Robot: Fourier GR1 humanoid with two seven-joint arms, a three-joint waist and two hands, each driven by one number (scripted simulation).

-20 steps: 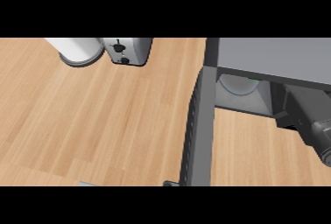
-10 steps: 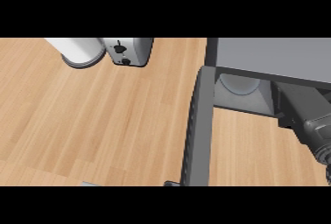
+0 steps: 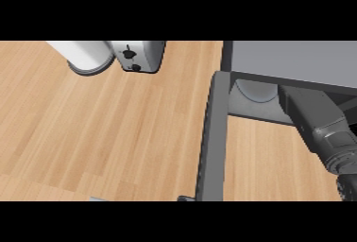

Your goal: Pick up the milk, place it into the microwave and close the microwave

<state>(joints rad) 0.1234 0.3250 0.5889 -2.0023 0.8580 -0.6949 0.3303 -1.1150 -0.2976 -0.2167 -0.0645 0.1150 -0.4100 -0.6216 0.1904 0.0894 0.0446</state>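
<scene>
- A wooden counter [image 3: 105, 137] fills most of the head view, seen from steeply above.
- At the counter's right far corner stands a grey microwave [image 3: 293, 59], its flat top facing up.
- The microwave's door [image 3: 211, 142] is swung open; it is seen edge-on as a long dark grey bar running from the microwave toward the counter's near edge.
- Inside the open cavity, a pale round turntable [image 3: 252, 92] shows at the left of the opening.
- The robot's right forearm [image 3: 322, 130] comes in from the lower right and reaches into the cavity. Its hand is hidden inside the microwave, so I cannot tell whether the fingers are spread or closed round anything.
- The milk is not visible anywhere; it cannot be told whether it sits in the cavity behind the arm.
- Near the counter's far edge, left of the middle, stands a silver toaster [image 3: 141, 55] with black knobs.
- Just beside the toaster, on its left, is a white cylinder [image 3: 85, 55] on a grey base.
- The left hand does not show.
</scene>
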